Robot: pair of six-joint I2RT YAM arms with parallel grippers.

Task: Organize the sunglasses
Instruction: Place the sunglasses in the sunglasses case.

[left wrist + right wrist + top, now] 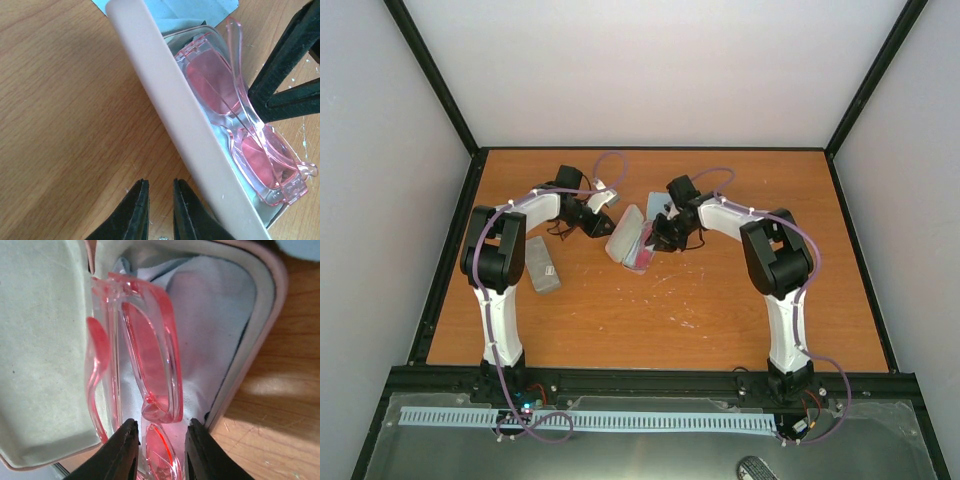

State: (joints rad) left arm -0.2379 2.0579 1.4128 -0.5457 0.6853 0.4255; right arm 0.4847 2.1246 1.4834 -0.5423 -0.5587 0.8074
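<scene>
Orange-brown wooden tabletop (740,310), walled in white, carries everything. Translucent pink-red plastic sunglasses (150,365) lie inside the open pale pink oblong case (620,238), on a light blue cloth (210,315), their long axis running along the case. The right gripper (161,447) sits directly over them, its narrowly parted fingers straddling the frame near the bridge; whether they actually pinch it cannot be told. The left gripper (161,200) hangs outside the raised lid (165,100), nearly pressed together on nothing. The right arm is nearer; the lid stands between the left gripper and the sunglasses.
</scene>
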